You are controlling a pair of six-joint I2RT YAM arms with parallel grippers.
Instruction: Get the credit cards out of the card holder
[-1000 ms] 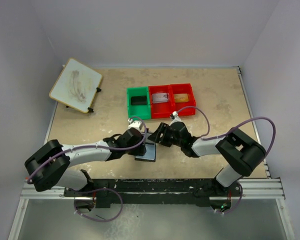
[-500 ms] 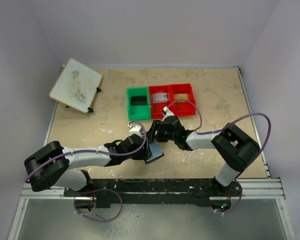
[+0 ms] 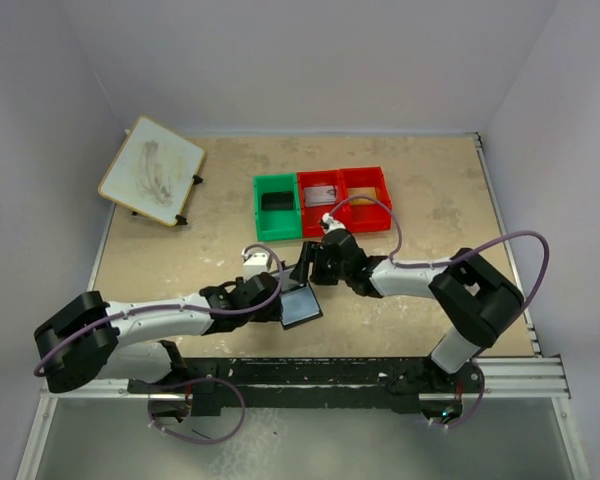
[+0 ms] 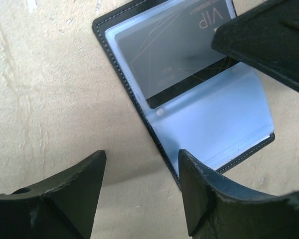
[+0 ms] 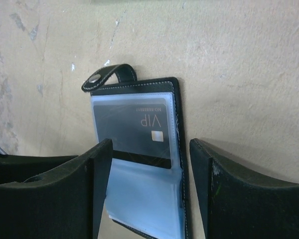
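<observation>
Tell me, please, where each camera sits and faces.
Top external: above, behind the bases, facing down at the table; both arms show.
Left wrist: on the left gripper, facing down at the card holder; its fingers show.
Right wrist: on the right gripper, facing down; its fingers show.
Both wrist views share the holder and VIP credit card.

Bright, even, diffuse light, soft shadows only. Wrist views sharp on the card holder (image 4: 214,124), mild sheen on its plastic. Near foreground slightly soft.
</observation>
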